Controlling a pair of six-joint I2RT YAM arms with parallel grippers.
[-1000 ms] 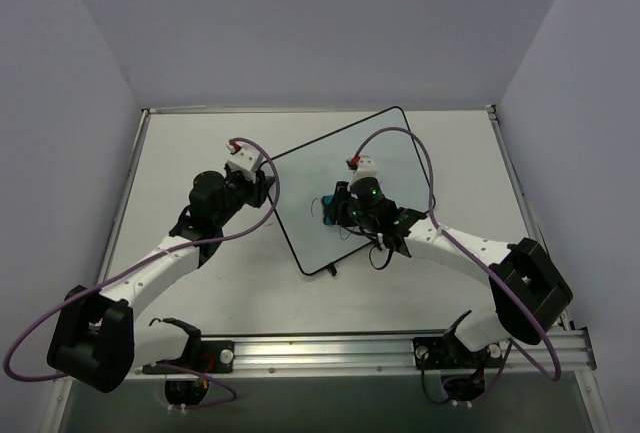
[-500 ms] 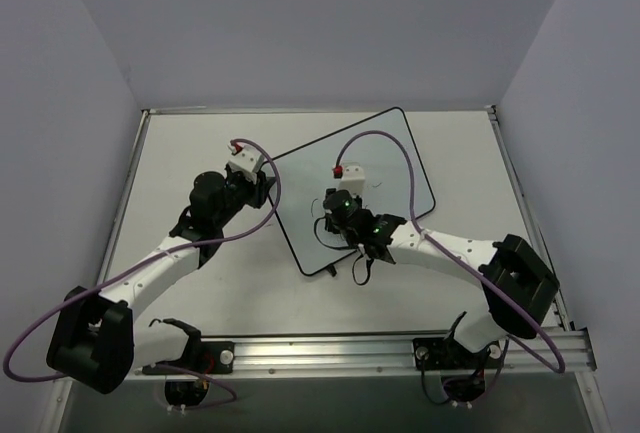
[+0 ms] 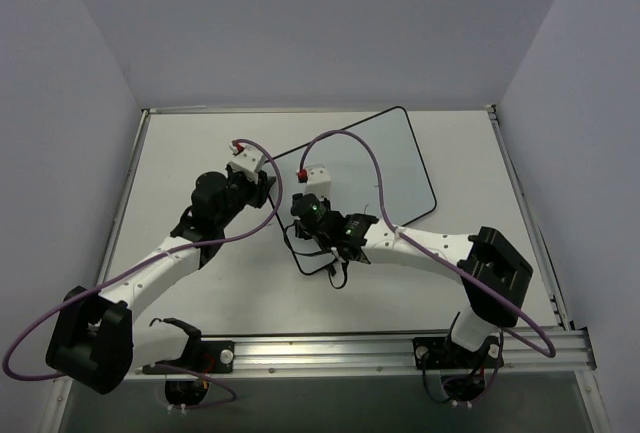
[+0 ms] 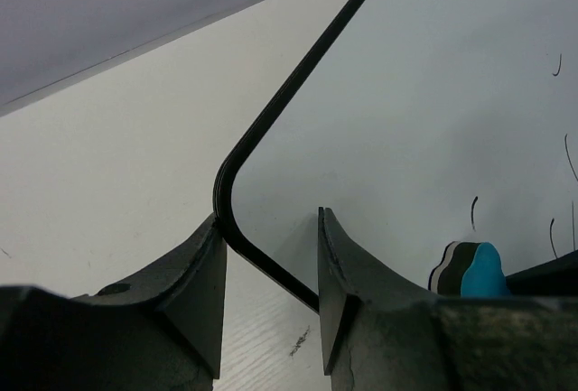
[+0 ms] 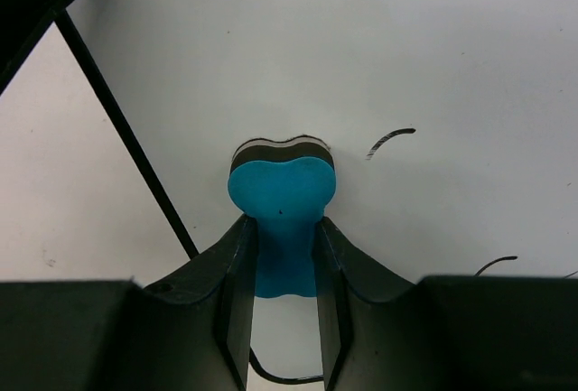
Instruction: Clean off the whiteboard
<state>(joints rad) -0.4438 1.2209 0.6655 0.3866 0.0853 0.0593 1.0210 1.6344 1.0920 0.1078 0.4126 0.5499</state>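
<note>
The whiteboard (image 3: 392, 153) is lying flat and askew on the tabletop (image 3: 180, 153), one corner pointing toward the far right and the opposite end sitting between the two arms.

The right pincer (image 5: 282, 228) is squeezing the waist of a blue eraser (image 5: 280, 185), its jaws closed tight on it. The eraser's pad is facing down onto the board, close to the black frame (image 5: 126, 143) and to a rounded corner showing below the fingers. Just to the eraser's right in the right wrist view, a short black stroke (image 5: 391, 141) is waiting, and another (image 5: 497, 265) is lying lower right.

The left pincer (image 4: 268, 224) is standing about half open, straddling the frame at the board's left corner, one finger on the tabletop side and one on the board side. It is holding nothing. Whether it is pressing on the frame I cannot tell. From its camera, several thin marks (image 4: 473, 212) are showing beyond the eraser.

The wiping itself seems to be in hand, with the eraser working at the edge of the board and part of the writing not yet cleared. The next move is calling for a sweep back toward the remaining strokes, with the pad pressed flat and the left arm (image 3: 170, 248) bracing the corner so the board is not sliding under the push.
</note>
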